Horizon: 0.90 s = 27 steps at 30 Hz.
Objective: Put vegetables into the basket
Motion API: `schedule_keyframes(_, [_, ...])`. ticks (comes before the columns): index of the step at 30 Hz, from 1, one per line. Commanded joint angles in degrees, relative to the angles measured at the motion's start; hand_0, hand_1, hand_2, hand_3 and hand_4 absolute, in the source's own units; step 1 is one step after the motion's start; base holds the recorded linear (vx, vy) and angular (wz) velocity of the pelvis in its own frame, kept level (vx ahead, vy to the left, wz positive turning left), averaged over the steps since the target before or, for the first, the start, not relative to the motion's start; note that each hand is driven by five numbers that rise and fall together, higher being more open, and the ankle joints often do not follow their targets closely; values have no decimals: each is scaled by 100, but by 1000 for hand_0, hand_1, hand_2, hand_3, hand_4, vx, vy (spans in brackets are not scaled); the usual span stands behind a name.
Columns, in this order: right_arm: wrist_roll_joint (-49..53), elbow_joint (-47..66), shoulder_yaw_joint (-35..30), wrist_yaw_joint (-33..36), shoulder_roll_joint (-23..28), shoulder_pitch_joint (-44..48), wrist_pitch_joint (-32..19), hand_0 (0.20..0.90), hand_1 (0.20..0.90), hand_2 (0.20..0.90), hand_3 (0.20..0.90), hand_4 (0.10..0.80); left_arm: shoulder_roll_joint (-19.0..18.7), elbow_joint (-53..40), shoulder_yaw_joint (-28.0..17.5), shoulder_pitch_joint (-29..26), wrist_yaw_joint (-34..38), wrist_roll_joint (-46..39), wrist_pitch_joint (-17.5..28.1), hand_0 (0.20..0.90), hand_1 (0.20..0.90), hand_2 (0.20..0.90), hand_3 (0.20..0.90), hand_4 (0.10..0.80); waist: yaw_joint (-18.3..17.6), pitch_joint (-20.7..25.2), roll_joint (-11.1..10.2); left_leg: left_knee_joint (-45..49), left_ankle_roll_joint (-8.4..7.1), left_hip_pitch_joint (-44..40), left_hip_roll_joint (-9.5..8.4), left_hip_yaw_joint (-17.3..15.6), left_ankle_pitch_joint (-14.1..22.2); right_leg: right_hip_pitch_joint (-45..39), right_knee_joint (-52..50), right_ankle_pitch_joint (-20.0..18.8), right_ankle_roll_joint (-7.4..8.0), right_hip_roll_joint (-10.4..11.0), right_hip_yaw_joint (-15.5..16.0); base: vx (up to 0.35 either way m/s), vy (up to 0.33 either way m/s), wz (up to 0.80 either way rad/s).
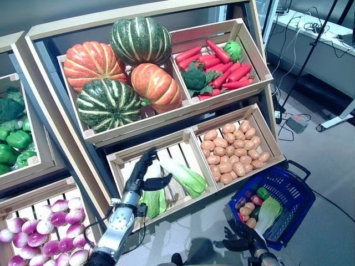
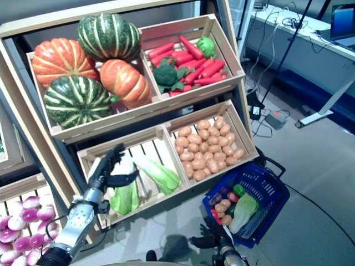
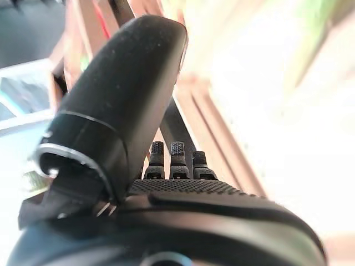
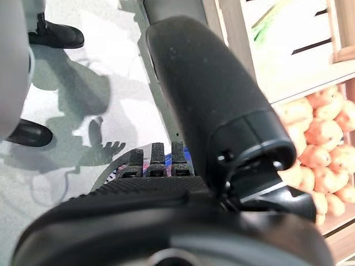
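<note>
My left hand [image 1: 142, 175] is open over the lower slatted crate [image 1: 123, 162] of the stand, fingers straight and pointing up the crate, thumb spread to the side. It is right beside green leafy vegetables [image 1: 186, 177], and I cannot tell whether it touches them. In the left wrist view its thumb [image 3: 125, 94] and straight fingers [image 3: 177, 160] show against wooden slats. The blue basket [image 1: 295, 183] stands on the floor at the lower right. It holds a pale green leafy vegetable [image 1: 270, 214], small potatoes [image 1: 246, 211], a green pepper [image 1: 263, 193] and a red piece. My right hand [image 1: 244, 236] is open just beside the basket's near rim.
The wooden stand [image 1: 138, 12] fills the left and middle, with a potato crate [image 1: 233, 145] just behind the basket. A white table [image 1: 310, 39] with cables stands at the back right. A small grey box [image 1: 297, 123] and a stand leg lie on the grey floor.
</note>
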<state>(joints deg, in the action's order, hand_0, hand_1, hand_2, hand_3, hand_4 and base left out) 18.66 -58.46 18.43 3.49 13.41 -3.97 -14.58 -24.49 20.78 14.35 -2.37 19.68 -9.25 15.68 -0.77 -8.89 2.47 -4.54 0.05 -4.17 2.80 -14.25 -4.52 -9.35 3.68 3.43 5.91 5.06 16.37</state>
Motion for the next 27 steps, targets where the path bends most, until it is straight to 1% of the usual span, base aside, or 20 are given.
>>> schedule_keyframes(1, [581,395,43,96,84,273,-480,900,900,900,900,800,-265,147,-225,-1585,1395,681,34,900,900,900,900,800,-87,-736,-118,907,-30,308,-188,59,1090,806,-973,409,-438,26,130,-226,17,2])
schedule_keyframes(2, [763,483,63,-9,125,386,-504,900,900,900,900,800,-278,350,-191,-1854,1570,675,-29,900,900,900,900,800,-119,-903,-137,1105,-45,527,-159,40,1094,1028,-1173,438,-467,55,103,-217,27,2])
schedule_keyframes(3, [893,618,89,-82,145,447,-485,900,900,900,900,800,-306,492,-161,-2033,1636,562,2,900,900,900,900,800,-152,-1022,-148,1277,-54,694,-135,37,1105,1200,-1351,471,-489,75,69,-222,31,-3])
schedule_keyframes(5, [1166,824,136,-322,233,565,-517,900,900,900,900,800,-391,714,-149,-2375,1776,415,-58,900,900,900,900,800,-211,-1226,-181,1827,-73,1125,-66,-41,1219,1627,-1849,614,-547,129,14,-158,46,-15])
schedule_keyframes(6, [1162,873,151,-315,254,597,-535,900,900,900,900,800,-400,813,-144,-2469,1815,341,-34,900,900,900,900,800,-231,-1282,-192,2004,-77,1246,-40,-68,1263,1763,-2032,659,-557,151,0,-136,59,-9])
schedule_keyframes(7, [1140,987,192,-249,311,651,-563,900,900,900,900,800,-411,974,-169,-2633,1834,182,-42,900,900,900,900,800,-268,-1363,-217,2392,-83,1518,29,-127,1378,2037,-2398,767,-583,194,-29,-108,63,2])
schedule_keyframes(8, [1184,1062,203,-285,354,685,-585,900,900,900,900,800,-421,1081,-204,-2738,1803,26,-84,900,900,900,900,800,-305,-1413,-245,2654,-54,1686,86,-191,1475,2234,-2666,858,-599,224,-26,-84,67,6])
schedule_keyframes(9, [1228,1103,203,-327,368,697,-583,900,900,900,900,800,-423,1119,-210,-2771,1783,-28,-90,900,900,900,900,800,-318,-1432,-257,2766,-44,1760,103,-202,1521,2315,-2777,896,-607,237,-36,-79,73,1])
schedule_keyframes(11, [1506,1308,169,-643,470,772,-573,900,900,900,900,800,-464,1247,-210,-2922,1927,-6,-117,900,900,900,900,800,-362,-1563,-314,3431,-21,2236,237,-203,1784,2753,-3390,1115,-655,327,-83,-96,79,-7])
schedule_keyframes(14, [1689,1593,150,-766,584,798,-547,900,900,900,900,800,-653,1385,-282,-3195,2056,-8,-247,900,900,900,900,800,-398,-1612,-369,4038,61,2674,350,-222,2049,3214,-4042,1346,-704,464,-119,-61,71,-12])
schedule_keyframes(18, [1811,1995,148,-884,727,806,-518,900,900,900,900,800,-864,1531,-323,-3544,2163,15,-447,900,900,900,900,800,-454,-1645,-418,4737,138,3195,438,-206,2360,3798,-4827,1598,-715,641,-210,-45,60,3])
schedule_keyframes(20, [1835,2140,158,-851,763,805,-500,900,900,900,900,800,-892,1573,-309,-3635,2217,-33,-516,900,900,900,900,800,-476,-1627,-426,4988,138,3402,468,-188,2445,4013,-5059,1659,-725,673,-254,-30,38,-5])
schedule_keyframes(21, [1845,2220,161,-840,792,827,-478,900,900,900,900,800,-918,1616,-325,-3727,2247,-103,-568,900,900,900,900,800,-495,-1640,-425,5172,143,3559,516,-187,2510,4185,-5234,1705,-725,691,-297,-20,46,-7])
schedule_keyframes(23, [1817,2271,156,-820,828,844,-457,900,900,900,900,800,-960,1713,-374,-3829,2204,-348,-625,900,900,900,900,800,-521,-1673,-421,5365,133,3683,550,-174,2586,4331,-5424,1759,-719,717,-348,-2,43,-6])
schedule_keyframes(27, [1826,2378,153,-764,934,865,-377,900,900,900,900,800,-1054,1856,-410,-4007,2187,-604,-605,900,900,900,900,800,-572,-1717,-428,5569,130,3846,599,-165,2667,4544,-5603,1796,-709,704,-437,3,33,-3])
